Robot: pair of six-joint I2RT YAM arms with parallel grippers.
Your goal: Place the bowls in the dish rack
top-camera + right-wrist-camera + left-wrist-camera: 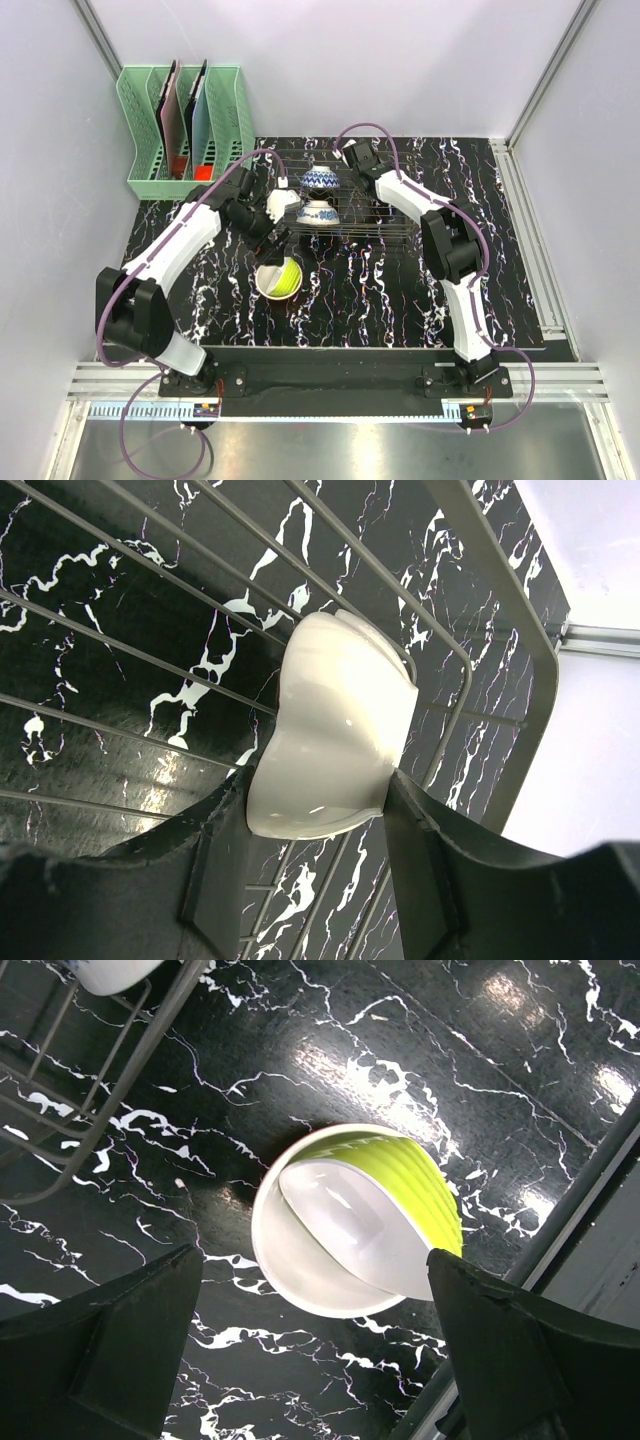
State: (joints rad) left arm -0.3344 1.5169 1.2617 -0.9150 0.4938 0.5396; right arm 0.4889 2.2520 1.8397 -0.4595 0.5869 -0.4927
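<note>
At the right wrist only: end effector clamping a white bowl.

Setting: robotics lab test cell. Evidence: plain white panel walls framed in aluminium profiles; black marble-patterned tabletop; left arm and right arm bolted to near-edge mounting rail; exposed purple cabling.

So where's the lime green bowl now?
Top view, left of centre: the lime green bowl lies tilted inside a white bowl, in front of the dish rack, below the open left gripper.
</note>
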